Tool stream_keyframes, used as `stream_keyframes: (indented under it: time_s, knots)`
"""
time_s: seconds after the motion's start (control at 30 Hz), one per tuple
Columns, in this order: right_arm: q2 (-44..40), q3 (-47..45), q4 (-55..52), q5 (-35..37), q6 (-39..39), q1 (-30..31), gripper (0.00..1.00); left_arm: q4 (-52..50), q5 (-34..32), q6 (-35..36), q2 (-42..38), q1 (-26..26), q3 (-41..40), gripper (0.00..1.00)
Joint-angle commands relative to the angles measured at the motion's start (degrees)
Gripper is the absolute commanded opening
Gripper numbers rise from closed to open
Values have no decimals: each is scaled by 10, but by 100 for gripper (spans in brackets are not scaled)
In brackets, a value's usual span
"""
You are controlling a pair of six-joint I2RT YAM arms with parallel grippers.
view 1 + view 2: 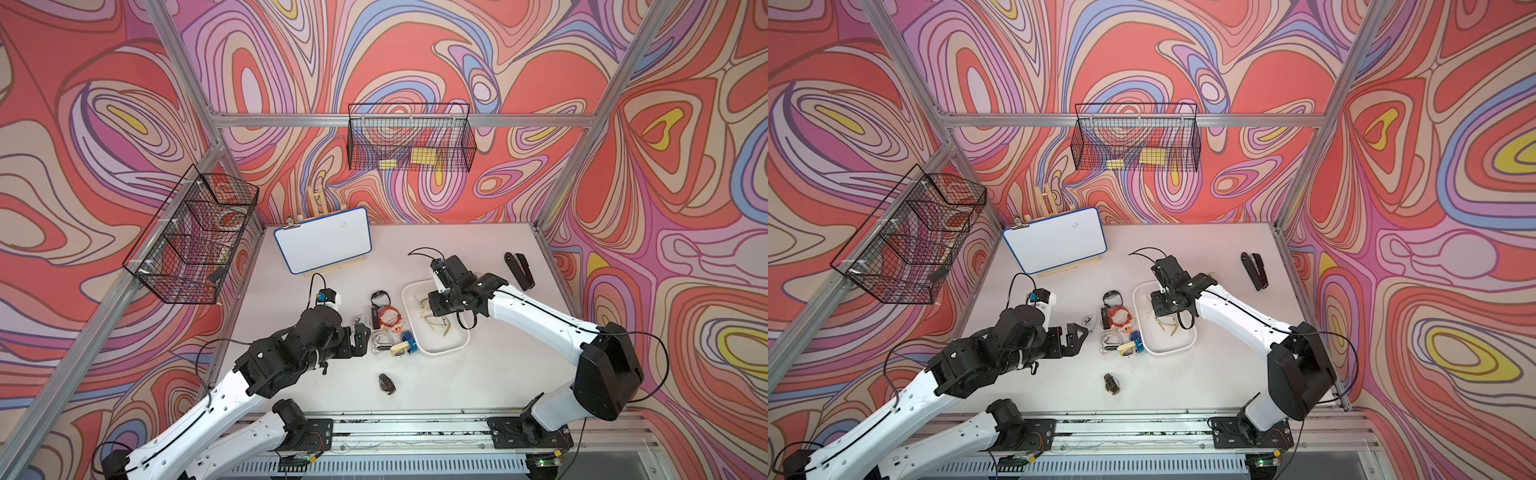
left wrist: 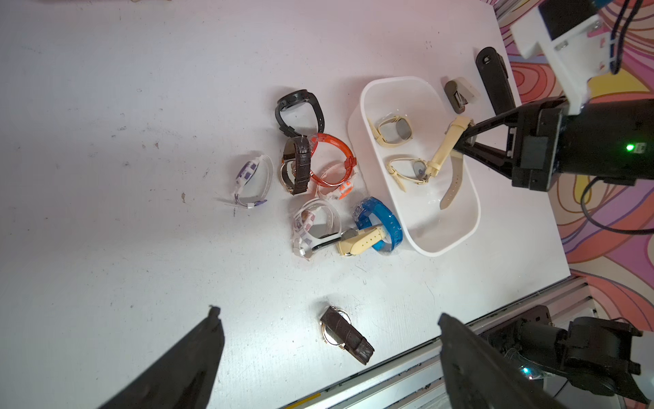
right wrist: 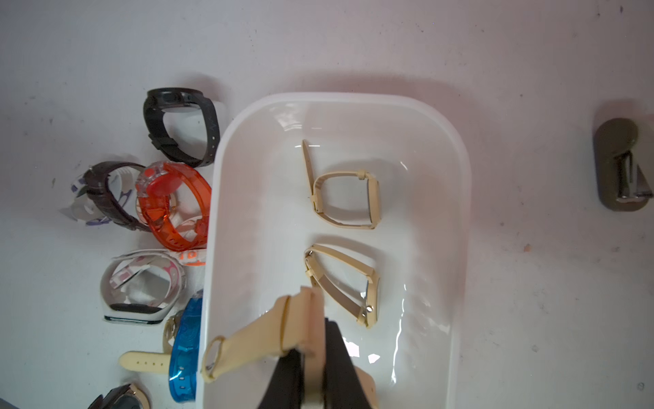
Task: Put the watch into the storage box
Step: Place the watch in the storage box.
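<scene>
the right gripper (image 3: pixel 311 354) pinches a cream watch (image 3: pixel 254 336), its jaws pressed onto it. the watch hangs directly under the fingertips, inside the walls of the storage box (image 3: pixel 215 198). one half of its open strap slants toward the box wall nearest the loose watches (image 2: pixel 318 170). i cannot tell if the strap touches the floor. two more cream watches (image 3: pixel 345 200) lie just beyond the fingertips, so i judge a plain opening is enough here. the right arm reaches forward, wrist bent down over the box. the left gripper (image 2: pixel 327 315) is spread wide and empty above the table (image 2: pixel 106 141), farther from the box.
</scene>
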Motion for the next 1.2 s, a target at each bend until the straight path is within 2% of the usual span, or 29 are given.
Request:
stream_keyframes:
  time_s: [0.0, 0.23, 0.5, 0.93, 1.17]
  knots:
    - [23, 6, -18, 4, -14, -19, 0, -3, 0, 11, 4, 2, 0, 100]
    - [68, 15, -11, 6, -20, -45, 0, 3, 3, 10, 0, 1, -16, 100]
    - [81, 13, -11, 18, -21, -65, 0, -3, -4, 11, -8, 1, -24, 99]
    - [145, 38, 6, -6, 1, -89, 0, 6, -3, 13, -7, 1, -37, 100]
    - [181, 57, 1, -13, 4, -90, 14, 3, -5, 16, -10, 1, -39, 100]
